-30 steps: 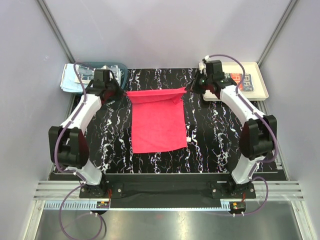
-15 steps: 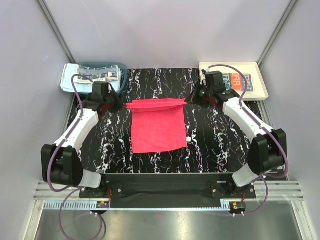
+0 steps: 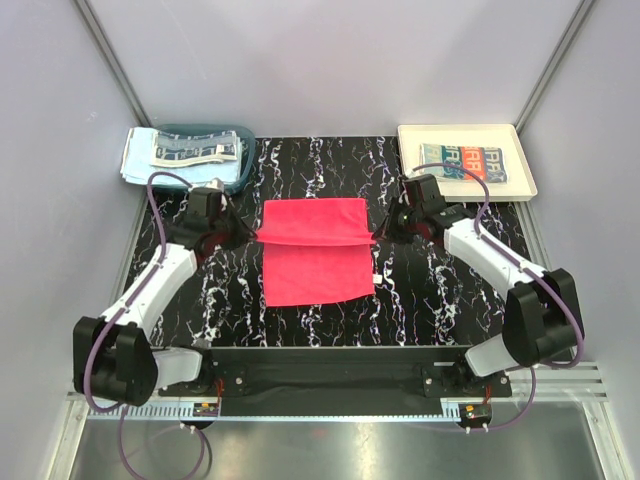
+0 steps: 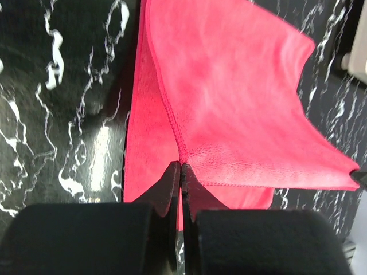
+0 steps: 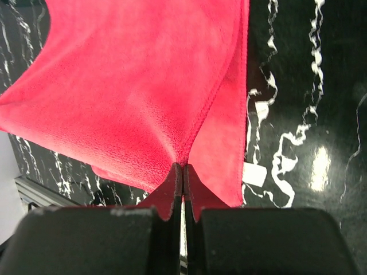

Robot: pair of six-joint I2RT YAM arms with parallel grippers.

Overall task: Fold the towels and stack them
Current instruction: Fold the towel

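The left gripper (image 4: 180, 167) is pinched fully together on a hemmed corner of the bright red-pink square terry towel (image 4: 241, 109), with only a sliver of cloth between its black fingertips. The right gripper (image 5: 182, 167) is closed in the same way on the opposite corner. Both bites look shallow, so the likeliest failure is a corner slipping free if the arms draw apart and stretch the held edge too taut. If one arm runs ahead of the other, the fold would land skewed, with the edges out of line. Too much slack would let the middle of the held edge sag and crease the layer beneath. Letting go too early would leave the near strip uncovered. Seen from above, the red towel hangs between the two claws with its held edge across the cloth's middle, doubled over the far part. The near part lies flat toward the arm bases on the black white-veined table mat (image 3: 430, 285), with a small white label (image 3: 376, 279) at its right edge. Well apart, folded patterned towels (image 3: 463, 163) lie in the cream rectangular tray (image 3: 527, 165) at far right. A light blue towel (image 3: 135, 160) lies by the teal plastic basket (image 3: 240, 133) at far left.
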